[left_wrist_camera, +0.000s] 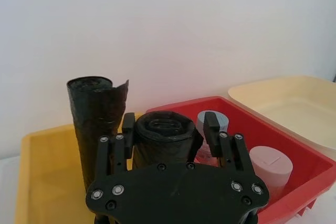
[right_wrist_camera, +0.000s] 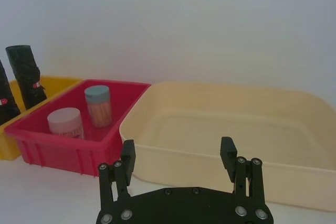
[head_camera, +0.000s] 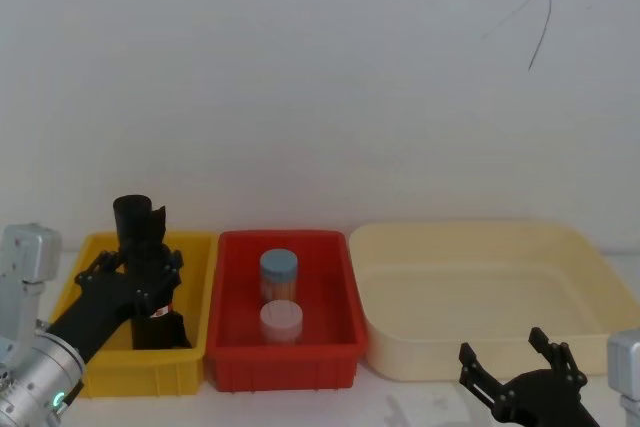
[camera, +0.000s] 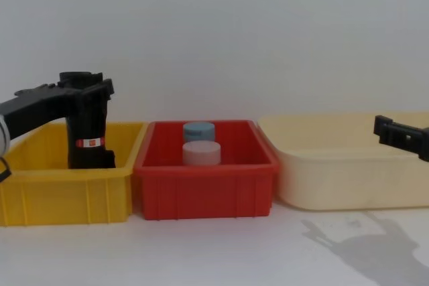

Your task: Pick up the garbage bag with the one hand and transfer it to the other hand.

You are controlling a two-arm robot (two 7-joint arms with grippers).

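The garbage bag (left_wrist_camera: 163, 140), a black roll with a red-and-white band, stands upright in the yellow bin (head_camera: 105, 367). In the chest view the garbage bag (camera: 90, 132) shows its band low down. My left gripper (left_wrist_camera: 168, 121) is around its upper part but not yet shut on it, one finger on each side. In the head view my left gripper (head_camera: 140, 269) reaches in from the lower left. A taller black roll with a ragged top (left_wrist_camera: 94, 114) stands right behind. My right gripper (head_camera: 520, 367) hovers open in front of the cream tub, holding nothing.
A red bin (head_camera: 285, 367) in the middle holds a blue-lidded jar (head_camera: 279, 269) and a white-lidded jar (head_camera: 281, 319). A large cream tub (head_camera: 490, 347) sits on the right. A white wall rises close behind the bins.
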